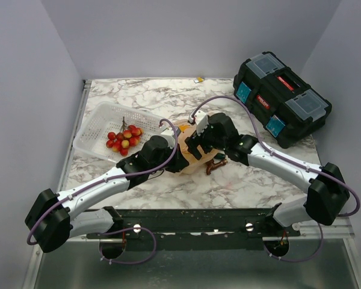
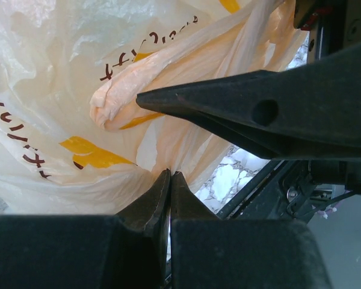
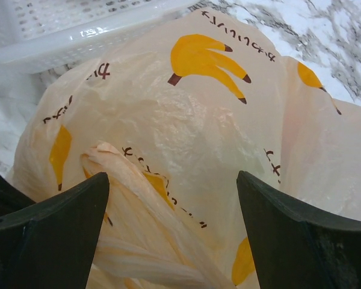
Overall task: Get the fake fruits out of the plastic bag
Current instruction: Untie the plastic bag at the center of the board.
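Top cam sat high behind the near edge, looking down on the table (image 1: 168, 186). Both wrist cams were point-blank on the plastic bag (image 2: 48, 72); top shared it.

One marbled white-and-grey counter (image 1: 168, 96), and on it: one thin peach-beige plastic bag (image 3: 186, 120) printed with yellow bananas, one white mesh plastic basket (image 1: 99, 123), one bunch of small red-and-yellow berries (image 1: 124, 138) on dark stems, one black hard-plastic toolbox (image 1: 283, 99) — plus two white-and-black robot arms, left arm (image 1: 102, 183) and right arm (image 1: 283, 162).
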You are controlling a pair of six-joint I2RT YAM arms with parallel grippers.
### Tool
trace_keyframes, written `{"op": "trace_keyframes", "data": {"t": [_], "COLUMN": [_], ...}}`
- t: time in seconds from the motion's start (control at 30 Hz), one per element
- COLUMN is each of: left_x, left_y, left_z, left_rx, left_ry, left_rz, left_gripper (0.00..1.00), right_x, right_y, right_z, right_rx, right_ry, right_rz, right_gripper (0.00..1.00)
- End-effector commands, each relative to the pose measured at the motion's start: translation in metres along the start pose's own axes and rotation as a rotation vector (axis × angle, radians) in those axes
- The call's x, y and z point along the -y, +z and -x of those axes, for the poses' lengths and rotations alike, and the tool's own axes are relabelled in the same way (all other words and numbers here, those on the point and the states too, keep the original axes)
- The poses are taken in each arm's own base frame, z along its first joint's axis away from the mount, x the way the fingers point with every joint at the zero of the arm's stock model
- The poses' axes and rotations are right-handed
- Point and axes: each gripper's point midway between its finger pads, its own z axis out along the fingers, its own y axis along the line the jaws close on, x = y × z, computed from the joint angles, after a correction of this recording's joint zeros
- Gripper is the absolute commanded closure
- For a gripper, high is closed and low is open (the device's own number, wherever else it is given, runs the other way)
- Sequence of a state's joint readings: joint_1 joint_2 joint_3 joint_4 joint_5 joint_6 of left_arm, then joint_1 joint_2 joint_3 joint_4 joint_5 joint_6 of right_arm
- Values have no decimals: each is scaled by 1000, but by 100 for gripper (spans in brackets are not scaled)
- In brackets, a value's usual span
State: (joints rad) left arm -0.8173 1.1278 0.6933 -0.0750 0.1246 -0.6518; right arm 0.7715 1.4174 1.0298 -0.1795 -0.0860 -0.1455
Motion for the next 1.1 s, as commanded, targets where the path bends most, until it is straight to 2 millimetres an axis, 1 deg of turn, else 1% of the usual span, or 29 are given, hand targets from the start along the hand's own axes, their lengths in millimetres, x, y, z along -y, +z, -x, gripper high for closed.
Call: {"op": "trace_keyframes", "data": {"t": [0.0,0.03,0.07,0.13,0.23,0.3,0.43,0.5,0.6,0.63,0.7,0.77,0.87,0.9,0.93,0.97,1.03,1.07], "left_x": [2,1,0,0,0,-4,-5,0,3,6,11,18,32,36,41,44,54,59], "left_y": [1,2,2,2,0,-2,-7,-9,-12,-14,-18,-23,-29,-28,-28,-26,-21,-18], "left_z": [-3,-3,-4,-4,-3,-2,-2,-2,0,2,7,14,31,35,41,43,48,48], "left_rx": [-2,-4,-7,-11,0,17,30,32,40,44,53,65,92,94,96,90,80,72], "left_ry": [16,19,19,19,20,25,29,43,75,88,115,163,236,260,283,310,372,414], "left_rz": [-24,-19,-17,-15,-14,0,1,-24,-44,-55,-69,-92,-119,-124,-127,-123,-118,-116], "left_gripper": [100,100,100,100,100,100,100,100,100,96,81,63,46,42,40,36,32,31], "right_x": [12,13,19,28,48,58,67,63,53,52,51,48,47,51,56,63,73,77], "right_y": [1,2,2,1,-8,-16,-33,-38,-43,-45,-47,-49,-56,-61,-66,-75,-91,-97], "right_z": [-1,-2,-3,-4,1,7,15,21,33,34,36,37,40,40,39,38,38,37], "right_rx": [-42,-49,-54,-64,-41,6,97,148,220,231,233,231,252,261,269,280,306,316], "right_ry": [-8,-3,9,34,88,150,277,339,374,382,390,399,431,454,490,523,576,595], "right_rz": [-97,-117,-161,-227,-358,-437,-513,-499,-430,-425,-416,-399,-397,-426,-458,-509,-580,-606], "right_gripper": [12,14,16,25,44,59,87,93,97,99,99,99,99,96,91,86,77,74]}}
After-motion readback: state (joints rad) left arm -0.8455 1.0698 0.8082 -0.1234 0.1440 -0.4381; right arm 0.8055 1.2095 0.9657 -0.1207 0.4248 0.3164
